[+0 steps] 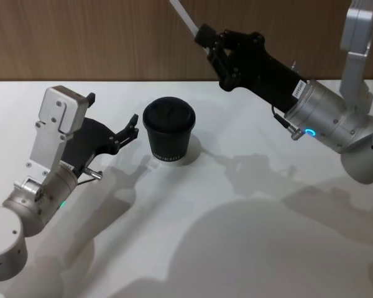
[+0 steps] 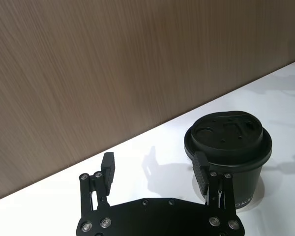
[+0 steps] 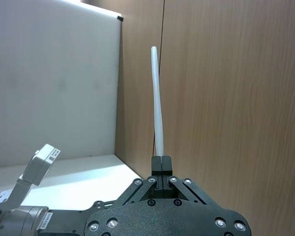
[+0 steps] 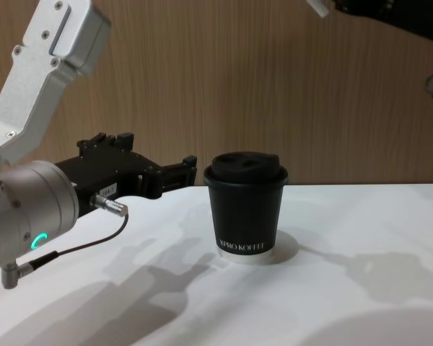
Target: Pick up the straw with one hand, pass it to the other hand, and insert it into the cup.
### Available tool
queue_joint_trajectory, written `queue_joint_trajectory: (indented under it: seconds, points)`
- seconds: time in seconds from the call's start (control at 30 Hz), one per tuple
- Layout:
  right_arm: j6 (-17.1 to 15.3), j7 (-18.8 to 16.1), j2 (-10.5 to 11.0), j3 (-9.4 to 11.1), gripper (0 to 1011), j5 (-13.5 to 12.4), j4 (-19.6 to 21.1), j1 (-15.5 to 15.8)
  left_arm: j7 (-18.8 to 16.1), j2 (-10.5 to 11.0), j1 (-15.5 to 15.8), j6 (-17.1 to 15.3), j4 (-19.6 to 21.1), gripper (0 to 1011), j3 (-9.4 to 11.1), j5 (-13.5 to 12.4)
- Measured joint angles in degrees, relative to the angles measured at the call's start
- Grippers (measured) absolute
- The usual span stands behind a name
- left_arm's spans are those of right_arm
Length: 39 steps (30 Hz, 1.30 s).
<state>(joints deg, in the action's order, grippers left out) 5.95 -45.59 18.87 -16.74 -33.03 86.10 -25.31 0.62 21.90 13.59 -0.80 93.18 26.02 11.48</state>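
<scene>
High beside the cup (image 1: 168, 133), my right claw (image 1: 204, 36) is pinching the straw (image 1: 183, 15) by its end. I am judging it needs tipping upright over the lid (image 2: 228, 130). My left claw (image 2: 154, 166) is idling open nearby.

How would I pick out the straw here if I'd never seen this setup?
Start at the white table with the black cup on it, then look up to the right gripper raised before the wood wall. The straw is the thin white tube pinched in its fingertips, pale and slender where cup and gripper are black and bulky.
</scene>
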Motion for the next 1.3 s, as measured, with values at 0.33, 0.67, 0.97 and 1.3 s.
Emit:
queue_joint_trajectory:
  seconds: [0.33, 0.67, 0.97, 1.3]
  points:
    - [0.08, 0.00, -0.07, -0.47, 3, -0.35, -0.60, -0.35, 1.12, 0.14, -0.36, 0.00, 1.06, 1002, -0.88, 1.40]
    - [0.13, 0.02, -0.11, -0.65, 2, -0.52, -0.82, -0.47, 5.51, 1.00, -1.25, 0.17, 4.68, 1002, -3.64, 7.07]
    - [0.13, 0.05, -0.14, -0.72, 2, -0.58, -0.92, -0.52, 12.43, 1.98, -1.97, 0.34, 8.74, 1001, -7.24, 15.62]
    - [0.13, 0.09, -0.14, -0.78, 2, -0.62, -0.98, -0.56, 19.99, 2.32, -1.85, 1.07, 11.02, 1002, -9.99, 24.87]
